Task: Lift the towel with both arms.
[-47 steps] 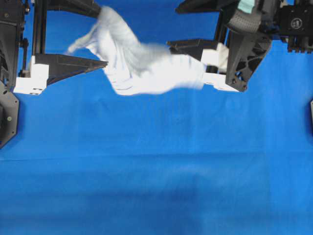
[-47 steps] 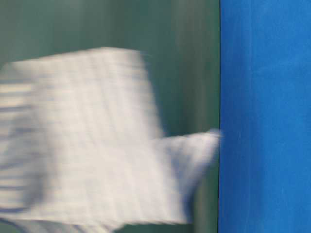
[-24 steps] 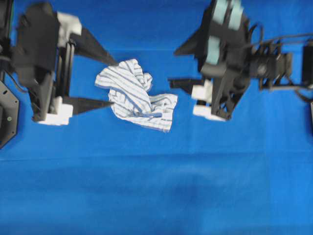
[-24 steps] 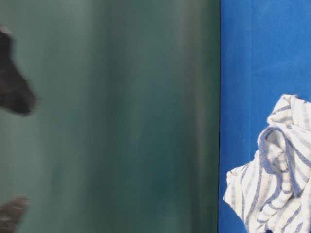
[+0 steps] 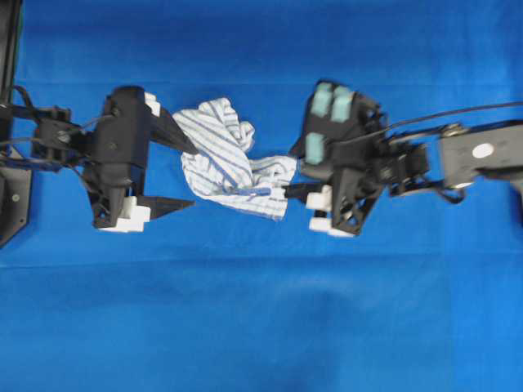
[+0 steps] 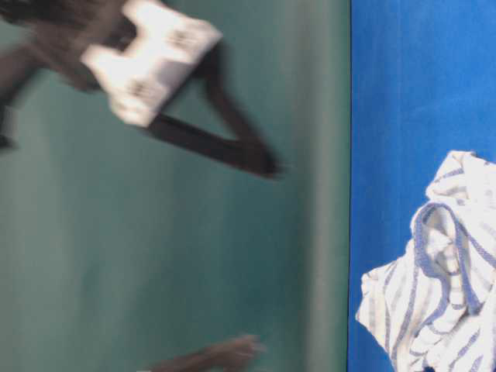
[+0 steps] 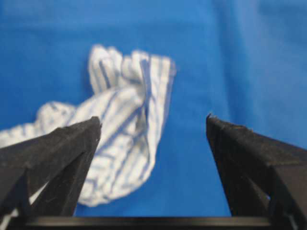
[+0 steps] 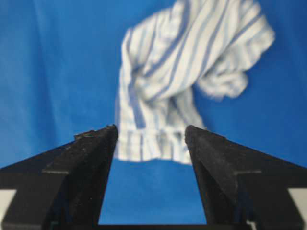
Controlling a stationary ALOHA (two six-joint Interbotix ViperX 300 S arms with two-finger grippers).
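Overhead: crumpled striped towel (image 5: 230,160) on blue cloth surface (image 5: 261,310), between left gripper (image 5: 189,175), jaws spread wide, and right gripper (image 5: 288,173), jaws parted; neither holds anything.
Table-level: towel low at right on blue; blurred gripper against green backdrop (image 6: 155,232).
Left wrist: towel just beyond left fingertip.
Right wrist: towel hem just beyond fingertips.

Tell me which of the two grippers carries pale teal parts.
The right gripper, right of the towel; the left gripper shows only black and white.
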